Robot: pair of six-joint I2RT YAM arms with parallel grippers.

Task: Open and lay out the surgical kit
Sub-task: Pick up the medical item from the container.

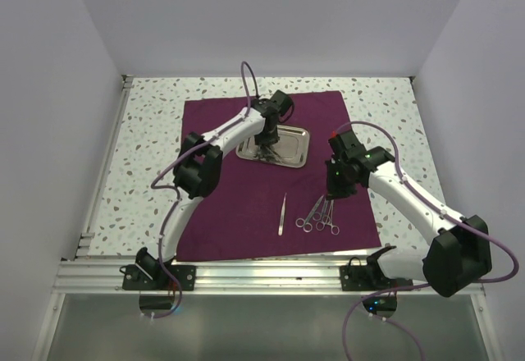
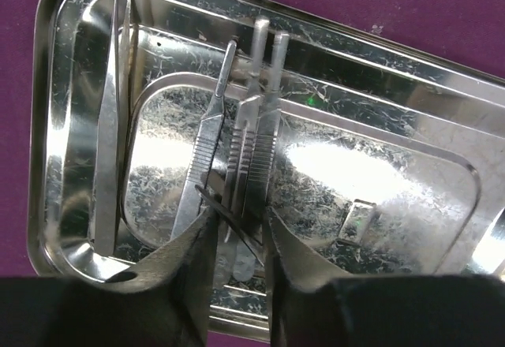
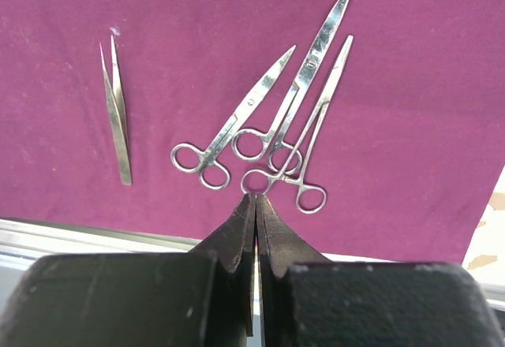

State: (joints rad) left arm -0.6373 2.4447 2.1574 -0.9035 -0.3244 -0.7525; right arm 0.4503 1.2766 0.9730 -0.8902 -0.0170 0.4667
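From above, the dark purple cloth wrap [image 1: 238,221] lies spread flat on the speckled table [image 1: 139,131], with the small steel tray [image 1: 297,143] on its upper middle part; the left gripper [image 1: 264,146] reaches down into the tray, while the right gripper [image 1: 335,189] hangs over the cloth at centre right, just above a cluster of ring-handled instruments [image 1: 318,216], and one pair of tweezers [image 1: 282,213] lies alone on the cloth to their left. In the left wrist view the tray fills the frame and holds a second pair of tweezers [image 2: 110,126] along its left side and three flat steel handles [image 2: 237,142] side by side in its middle; the dark fingers [image 2: 189,268] straddle the lower ends of these handles with a narrow gap, and I cannot tell whether they press on the metal. In the right wrist view the right fingers are clenched together with nothing seen between them, their tips just short of a finger ring, and the three ring-handled instruments fan towards the upper right, overlapping at their rings, all outside the tray
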